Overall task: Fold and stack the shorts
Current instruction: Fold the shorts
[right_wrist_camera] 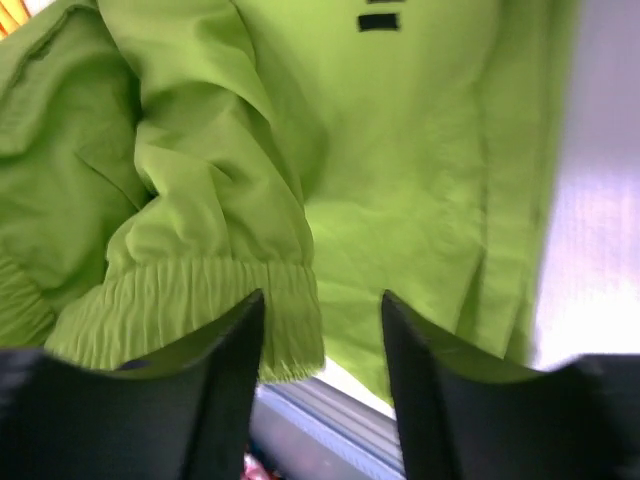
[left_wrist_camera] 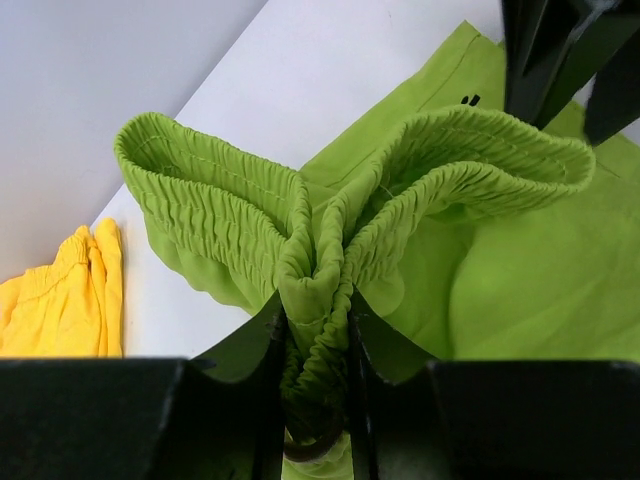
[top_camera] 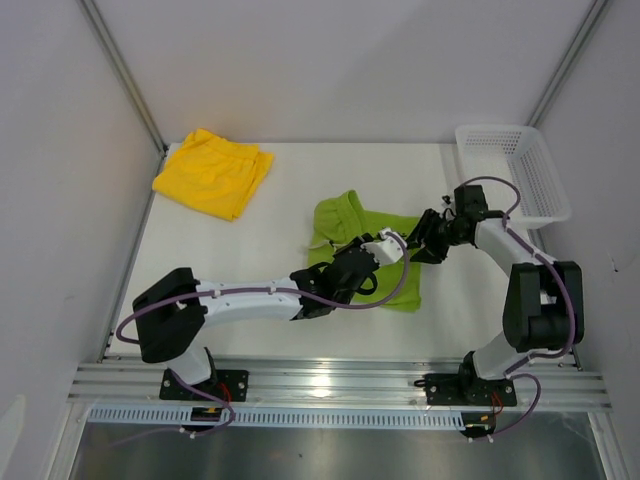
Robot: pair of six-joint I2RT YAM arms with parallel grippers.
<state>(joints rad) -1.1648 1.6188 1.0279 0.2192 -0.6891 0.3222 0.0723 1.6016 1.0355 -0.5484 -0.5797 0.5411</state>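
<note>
Left gripper [left_wrist_camera: 316,335]: clenched on lime green shorts [left_wrist_camera: 500,290] — waistband [left_wrist_camera: 470,150] bunched in its jaws.
Right gripper [right_wrist_camera: 322,350]: jaws apart — nothing gripped.

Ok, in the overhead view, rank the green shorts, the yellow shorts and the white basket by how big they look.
1. Lime green shorts, though partly covered.
2. White mesh basket, nearly the same; too close to rank firmly.
3. Yellow shorts, smallest.

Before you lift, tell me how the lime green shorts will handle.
Probably floppy: the elastic waistband pinched in the left gripper bunches into folds, so the lime green shorts should drape and sag. Likely light: thin, creased cloth. Unlikely to slip, since the gathered band looks grippy.
</note>
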